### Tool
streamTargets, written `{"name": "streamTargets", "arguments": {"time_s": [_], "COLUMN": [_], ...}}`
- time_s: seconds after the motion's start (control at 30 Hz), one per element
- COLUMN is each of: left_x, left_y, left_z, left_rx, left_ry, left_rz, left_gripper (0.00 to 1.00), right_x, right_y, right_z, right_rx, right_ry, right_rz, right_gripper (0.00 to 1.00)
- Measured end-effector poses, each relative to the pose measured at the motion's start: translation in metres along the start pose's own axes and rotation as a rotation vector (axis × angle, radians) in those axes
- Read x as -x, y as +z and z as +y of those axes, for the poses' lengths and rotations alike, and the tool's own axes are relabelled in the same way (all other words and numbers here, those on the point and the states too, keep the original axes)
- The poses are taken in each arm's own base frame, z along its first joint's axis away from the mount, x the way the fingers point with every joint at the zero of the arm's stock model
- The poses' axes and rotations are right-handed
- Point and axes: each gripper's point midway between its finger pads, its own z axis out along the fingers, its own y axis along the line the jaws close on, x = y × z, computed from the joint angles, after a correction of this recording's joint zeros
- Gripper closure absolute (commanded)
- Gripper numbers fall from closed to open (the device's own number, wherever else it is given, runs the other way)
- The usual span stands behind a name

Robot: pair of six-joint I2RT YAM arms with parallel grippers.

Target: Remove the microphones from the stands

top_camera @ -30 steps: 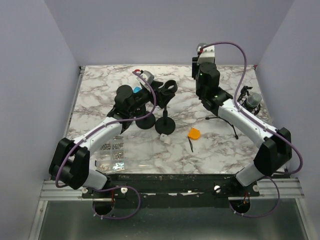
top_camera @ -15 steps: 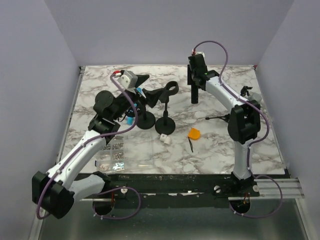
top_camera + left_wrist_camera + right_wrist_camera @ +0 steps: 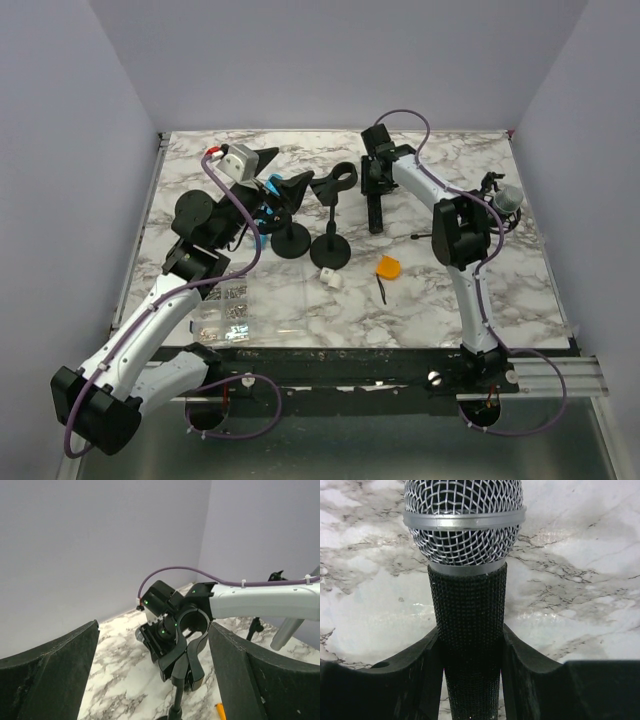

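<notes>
The microphone (image 3: 464, 525) has a silver mesh head and a black textured body. My right gripper (image 3: 469, 632) is shut on its body, head pointing to the back of the marble table. In the top view the right gripper (image 3: 376, 190) holds the microphone (image 3: 376, 220) just right of the black stand (image 3: 330, 250), away from the stand's clip (image 3: 337, 181). The clip (image 3: 192, 630) holds nothing in the left wrist view. My left gripper (image 3: 284, 172) is open and empty, left of the clip, jaws facing it (image 3: 154, 627).
A second round stand base (image 3: 291, 243) sits left of the stand. An orange piece (image 3: 388, 267), a white cube (image 3: 330, 279) and a small black part (image 3: 382, 290) lie in front. A clear box of screws (image 3: 225, 308) is near left. A tripod with another microphone (image 3: 503, 203) stands right.
My right gripper has moved down and left with the microphone, from high at the back to beside the stand clip. My left arm has drawn back and left from the clip.
</notes>
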Motion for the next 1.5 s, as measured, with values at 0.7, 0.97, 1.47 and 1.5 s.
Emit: {"name": "streamTargets", "arguments": {"time_s": [0.7,0.97,1.47,1.5], "left_x": [-0.01,-0.01,-0.017,-0.016], "left_y": [-0.003,-0.003,-0.004,-0.004], "left_z": [0.009,0.009,0.008,0.008], "left_rx": [0.05,0.051,0.055,0.055], "left_ry": [0.0,-0.007,-0.033,-0.034], "left_rz": [0.038,0.042,0.076,0.076], "left_gripper": [0.16,0.16,0.14,0.14], "right_x": [-0.01,0.015,-0.007,-0.01], "right_y": [0.016,-0.048,-0.246,-0.256], "right_z": [0.001,-0.001,0.001,0.007], "right_rx": [-0.003,0.031,0.359,0.406], "right_ry": [0.026,0.057,0.122,0.114], "right_rz": [0.025,-0.056,-0.256,-0.254], "right_gripper": [0.21,0.08,0.0,0.0]}}
